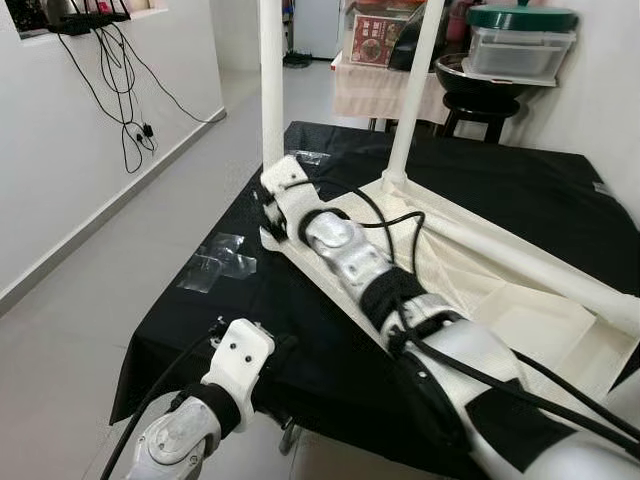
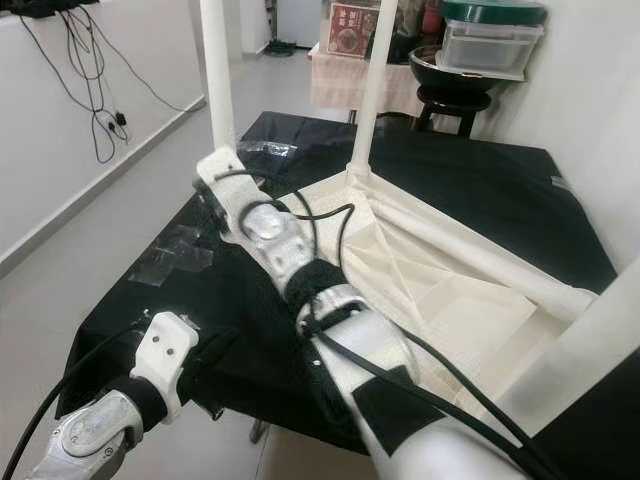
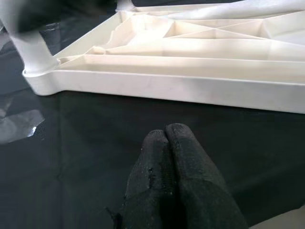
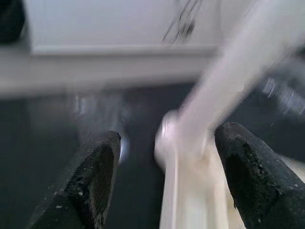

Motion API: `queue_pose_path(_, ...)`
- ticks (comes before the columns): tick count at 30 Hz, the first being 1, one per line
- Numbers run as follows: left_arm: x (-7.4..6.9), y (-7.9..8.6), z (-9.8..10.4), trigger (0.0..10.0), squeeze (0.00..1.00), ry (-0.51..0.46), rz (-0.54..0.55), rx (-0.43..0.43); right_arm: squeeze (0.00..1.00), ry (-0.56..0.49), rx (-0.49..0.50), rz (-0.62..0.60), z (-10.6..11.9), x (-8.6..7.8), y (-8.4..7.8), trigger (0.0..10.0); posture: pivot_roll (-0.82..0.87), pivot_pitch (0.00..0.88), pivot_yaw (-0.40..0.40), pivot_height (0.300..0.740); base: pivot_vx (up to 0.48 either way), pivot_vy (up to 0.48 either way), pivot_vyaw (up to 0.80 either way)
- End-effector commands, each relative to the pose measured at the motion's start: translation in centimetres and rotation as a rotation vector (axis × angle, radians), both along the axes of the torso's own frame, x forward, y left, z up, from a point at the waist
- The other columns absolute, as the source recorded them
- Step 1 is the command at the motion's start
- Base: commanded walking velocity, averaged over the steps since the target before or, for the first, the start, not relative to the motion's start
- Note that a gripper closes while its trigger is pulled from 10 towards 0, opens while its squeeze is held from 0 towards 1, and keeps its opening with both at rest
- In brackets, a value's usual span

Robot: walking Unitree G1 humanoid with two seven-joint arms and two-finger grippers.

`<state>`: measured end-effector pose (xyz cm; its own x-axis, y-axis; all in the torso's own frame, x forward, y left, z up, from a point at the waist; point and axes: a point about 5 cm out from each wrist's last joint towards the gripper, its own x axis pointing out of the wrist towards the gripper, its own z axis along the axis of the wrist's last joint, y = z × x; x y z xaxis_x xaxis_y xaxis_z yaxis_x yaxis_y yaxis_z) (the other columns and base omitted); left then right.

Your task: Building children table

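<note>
A white plastic children's table [image 1: 480, 290] lies upside down on a black cloth [image 1: 330, 350]. Two of its white legs stand upright, one at the near left corner [image 1: 271, 90] and one further back [image 1: 413, 100]. A third leg [image 2: 590, 350] rises close at the right. My right arm reaches across the tabletop, and its gripper [image 4: 167, 143] is open with the left corner leg's base [image 4: 181, 138] between the fingers [image 4: 93, 176]. My left gripper [image 3: 167, 136] is shut and empty, low over the cloth, facing the tabletop's side rim [image 3: 167, 88].
Clear plastic wrappers [image 1: 218, 262] lie on the cloth's left side. At the back stand a dark stool [image 1: 480, 105] carrying a bowl and a lidded box, and a small covered table [image 1: 385, 90]. Cables [image 1: 120, 90] hang on the left wall. Grey floor lies to the left.
</note>
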<state>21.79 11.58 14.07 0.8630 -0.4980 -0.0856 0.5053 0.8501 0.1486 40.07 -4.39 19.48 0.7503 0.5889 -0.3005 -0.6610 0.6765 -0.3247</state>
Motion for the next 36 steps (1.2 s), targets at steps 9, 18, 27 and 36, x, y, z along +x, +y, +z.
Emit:
queue_pose_path(9, -0.1, -0.3, -0.1, 10.0, 0.0, 0.004, -0.051, 0.009, 0.0, 0.26, -0.05, 0.038, -2.1, -1.9, -8.1, 10.0, 0.03, 0.009, -0.076, 0.74, 0.0, 0.0, 0.0)
queue_pose_path(18, -0.7, -0.4, -0.2, 10.0, 0.0, 0.003, -0.12, 0.018, 0.0, 0.414, -0.118, 0.089, -1.6, -8.2, -14.3, 10.0, 0.0, 0.002, -0.074, 0.74, 0.0, 0.0, 0.0)
queue_pose_path(27, -0.6, -0.3, -0.3, 10.0, 0.0, 0.008, -0.146, 0.029, 0.0, 0.523, -0.259, 0.006, -3.0, -13.1, -16.6, 10.0, -0.03, 0.0, -0.065, 0.74, 0.0, 0.0, 0.0)
queue_pose_path(36, -0.4, -0.2, -0.3, 10.0, 0.0, 0.007, -0.15, 0.036, 0.0, 0.575, -0.399, -0.115, -4.4, -14.5, -18.3, 10.0, -0.03, 0.0, -0.065, 0.74, 0.0, 0.0, 0.0)
